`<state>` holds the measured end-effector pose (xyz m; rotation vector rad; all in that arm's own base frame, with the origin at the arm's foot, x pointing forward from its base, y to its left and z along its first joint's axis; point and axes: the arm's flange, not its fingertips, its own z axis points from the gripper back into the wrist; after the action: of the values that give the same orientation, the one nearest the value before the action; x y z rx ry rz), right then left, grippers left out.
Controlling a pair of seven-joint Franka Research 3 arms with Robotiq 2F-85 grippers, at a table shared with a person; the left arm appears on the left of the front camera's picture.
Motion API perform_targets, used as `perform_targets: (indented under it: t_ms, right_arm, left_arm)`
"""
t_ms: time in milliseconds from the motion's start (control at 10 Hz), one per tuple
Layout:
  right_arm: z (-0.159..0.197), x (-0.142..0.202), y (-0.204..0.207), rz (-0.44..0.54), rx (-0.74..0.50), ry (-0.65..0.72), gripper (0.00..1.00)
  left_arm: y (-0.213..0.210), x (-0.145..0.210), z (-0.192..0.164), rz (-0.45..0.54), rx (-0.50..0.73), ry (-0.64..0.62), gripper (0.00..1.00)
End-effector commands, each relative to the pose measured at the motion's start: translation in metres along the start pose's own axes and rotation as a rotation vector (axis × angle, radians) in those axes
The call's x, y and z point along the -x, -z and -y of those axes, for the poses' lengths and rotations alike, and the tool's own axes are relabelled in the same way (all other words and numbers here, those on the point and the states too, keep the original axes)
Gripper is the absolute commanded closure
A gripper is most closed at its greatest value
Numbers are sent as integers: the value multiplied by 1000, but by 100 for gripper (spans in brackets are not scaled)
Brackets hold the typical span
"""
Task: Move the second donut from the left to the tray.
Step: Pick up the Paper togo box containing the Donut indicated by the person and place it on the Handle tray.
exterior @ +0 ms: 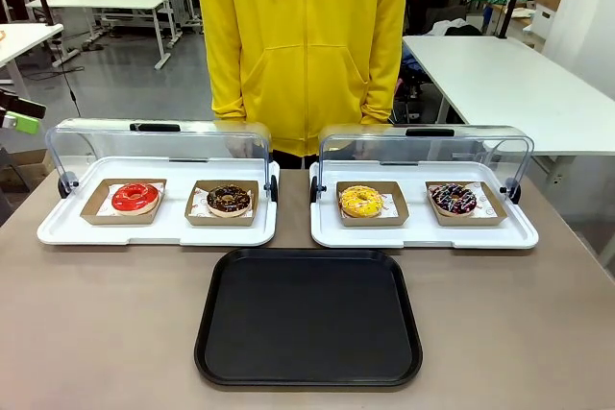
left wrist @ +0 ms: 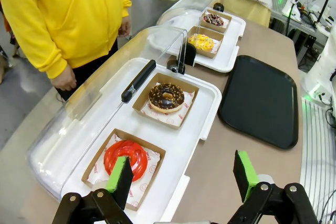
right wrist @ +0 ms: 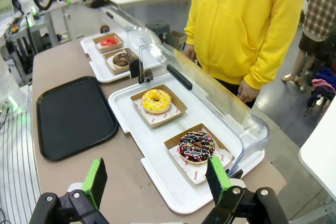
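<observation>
The chocolate donut (exterior: pixel 229 200), a glossy dark ring with light specks, is seated on white paper in a square brown cardboard holder (exterior: pixel 198 210), second from the left, on the left white plastic tray (exterior: pixel 154 230), whose clear lid (exterior: pixel 159 141) is swung back. The black tray (exterior: pixel 307 324), flat, round-cornered and rimmed, is laid just in front. The left gripper (left wrist: pixel 182 174) is seen with its green-padded fingers spread wide and nothing held, and the right gripper (right wrist: pixel 156 179) likewise.

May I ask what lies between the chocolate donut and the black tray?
Front view: the donut's holder wall, the white tray's rim and bare table, then the black tray.
</observation>
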<state>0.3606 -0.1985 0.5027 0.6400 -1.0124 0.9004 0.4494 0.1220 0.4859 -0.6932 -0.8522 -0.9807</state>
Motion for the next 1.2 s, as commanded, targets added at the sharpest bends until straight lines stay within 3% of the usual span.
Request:
perform_targets:
  t_ms: [0, 1100]
  right_arm:
    - [2, -2, 0, 20, 0, -7, 0]
    - [2, -2, 0, 20, 0, -7, 0]
  left_arm:
    - [0, -1, 1, -9, 4, 1, 0]
    - [0, -1, 1, -9, 4, 1, 0]
